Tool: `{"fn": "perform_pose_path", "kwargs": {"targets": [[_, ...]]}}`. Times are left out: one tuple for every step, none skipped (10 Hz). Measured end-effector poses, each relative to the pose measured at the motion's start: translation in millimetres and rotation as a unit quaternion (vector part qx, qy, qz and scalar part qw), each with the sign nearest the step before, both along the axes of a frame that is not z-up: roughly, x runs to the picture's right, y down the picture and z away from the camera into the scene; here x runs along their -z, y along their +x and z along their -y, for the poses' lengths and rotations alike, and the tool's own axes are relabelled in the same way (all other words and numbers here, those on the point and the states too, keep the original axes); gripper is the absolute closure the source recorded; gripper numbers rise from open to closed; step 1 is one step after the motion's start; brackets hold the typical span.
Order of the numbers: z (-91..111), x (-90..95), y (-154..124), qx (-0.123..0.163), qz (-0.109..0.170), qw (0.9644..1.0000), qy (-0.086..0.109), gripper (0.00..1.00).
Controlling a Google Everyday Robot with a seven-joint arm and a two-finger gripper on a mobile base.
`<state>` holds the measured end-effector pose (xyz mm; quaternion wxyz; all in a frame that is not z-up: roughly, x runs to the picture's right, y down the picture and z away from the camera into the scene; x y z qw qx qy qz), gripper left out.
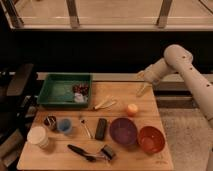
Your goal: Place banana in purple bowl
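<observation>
The banana is a slim pale yellow-cream piece lying on the wooden table, just right of the green tray. The purple bowl sits near the table's front, right of centre, and looks empty. My gripper hangs from the white arm above the table's back right part. It is well right of the banana and behind the bowl, holding nothing that I can see.
An orange-red bowl stands right of the purple one. A round orange fruit lies behind the bowls. A green tray with items is at the back left. A black bar, blue cup, white cup and black utensil lie at the front.
</observation>
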<state>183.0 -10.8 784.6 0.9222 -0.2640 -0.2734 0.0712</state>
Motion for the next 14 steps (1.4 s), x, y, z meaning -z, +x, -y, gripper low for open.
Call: {"fn": "perform_pose_path", "kwargs": {"targets": [[-1.6,-6.9,-7.4,0.007,0.004,1.0,0.003,0.27],[-4.3,-14.5,-14.6,0.013,0.009,0.9999,0.004,0.27],[-8.6,-26.2,-29.9,0.022,0.018,0.9996,0.002,0.27],[-11.2,-34.2,-42.2,0.029,0.024,0.9993,-0.002,0.27],[-14.8,-44.5,-58.1,0.038,0.032,0.9987,-0.006,0.27],[-18.8,-54.9,-71.6,0.046,0.04,0.998,-0.011,0.27],[-21.4,-63.1,-81.1,0.052,0.047,0.9975,-0.014,0.27],[-23.7,-69.8,-89.8,0.056,0.053,0.9969,-0.016,0.27],[-27.6,-79.3,-102.4,0.062,0.066,0.9957,-0.02,0.27],[-32.8,-87.4,-108.1,0.064,0.076,0.9948,-0.023,0.27],[-37.8,-94.4,-112.1,0.06,0.09,0.9939,-0.023,0.27],[-42.7,-101.5,-113.9,0.055,0.102,0.993,-0.022,0.27],[-46.8,-108.8,-118.2,0.054,0.112,0.992,-0.023,0.27],[-53.1,-116.9,-123.2,0.055,0.119,0.9909,-0.028,0.27]]}}
